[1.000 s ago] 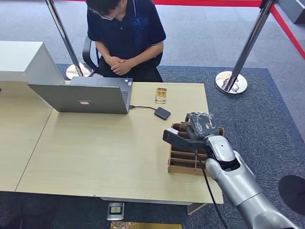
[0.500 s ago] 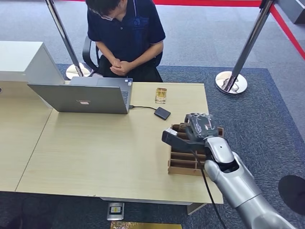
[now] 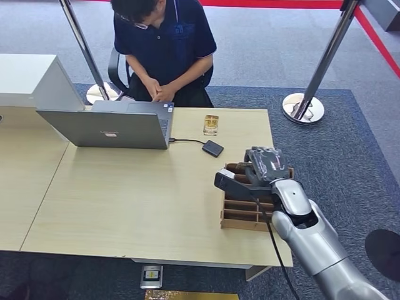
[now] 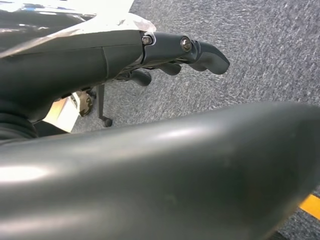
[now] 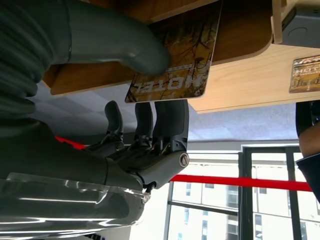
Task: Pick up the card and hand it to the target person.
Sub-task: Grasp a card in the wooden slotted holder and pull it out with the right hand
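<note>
step in hand: lifting the card (image 5: 177, 60) out of the wooden rack (image 3: 245, 209) at the near right of the table (image 3: 132, 194), judging by how the right robot hand (image 3: 257, 172) sits over the rack's far end.
how to do it well: keep the pinch firm and draw the card straight up along its slot, not sideways, so it does not catch on the wooden dividers or tip the rack (the rack looks light enough to shift); only then swing left and far toward the person (image 3: 165, 50) seated behind the table.
right robot hand: in the right wrist view the thick thumb (image 5: 124, 45) presses on the printed face of the card and the dark fingers (image 5: 170, 125) lie against its other side, so it pinches the card.
card: a picture card with the word "hotel" on it, held between thumb and fingers, its upper part apparently still inside the rack's wood; whether it is fully free of the slot i cannot tell.
left robot hand (image 4: 177, 50): hangs over grey carpet, fingers loosely extended and holding nothing.
risk: a second card of the same print (image 3: 210, 124) lies on the far side of the table near a small dark device (image 3: 213, 148); the sweep toward the person should pass clear of both and of the laptop (image 3: 108, 128).
</note>
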